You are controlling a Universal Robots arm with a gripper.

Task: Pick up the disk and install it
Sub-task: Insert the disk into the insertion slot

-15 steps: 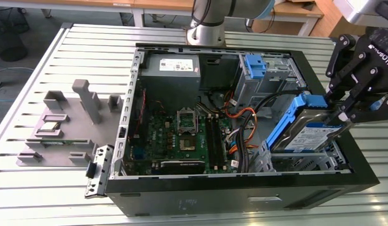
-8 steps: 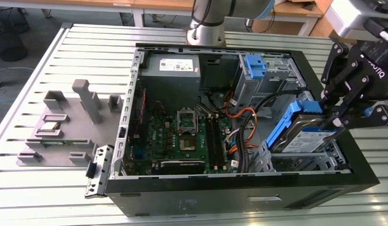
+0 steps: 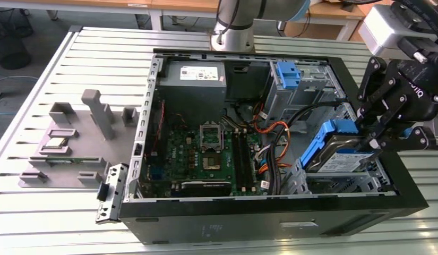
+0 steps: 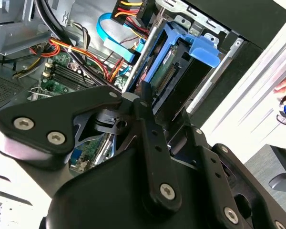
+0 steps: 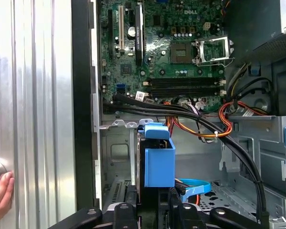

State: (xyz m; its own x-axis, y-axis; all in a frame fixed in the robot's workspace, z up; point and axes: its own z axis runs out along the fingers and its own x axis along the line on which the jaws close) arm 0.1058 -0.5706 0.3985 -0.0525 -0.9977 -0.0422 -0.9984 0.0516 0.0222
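Observation:
The disk (image 3: 337, 158), silver with a blue carrier, hangs tilted over the grey drive cage (image 3: 346, 183) at the front right corner of the open computer case. Its raised end is at the exterior view's right. My gripper (image 3: 369, 144) is shut on that raised end. In the first wrist view the disk (image 5: 158, 164) shows edge-on between my black fingers (image 5: 126, 212), above the cage floor. In the second wrist view one black finger (image 4: 145, 102) lies against the carrier (image 4: 178, 57), whose blue tab (image 4: 205, 50) points toward the case's edge.
Black and orange cables (image 3: 275, 135) run beside the cage, next to the motherboard (image 3: 204, 154). Another blue bracket (image 3: 288, 74) sits in the rear bay. A grey fixture (image 3: 70, 143) stands on the slatted table at the exterior view's left. A person's hand (image 5: 0, 195) rests near the case.

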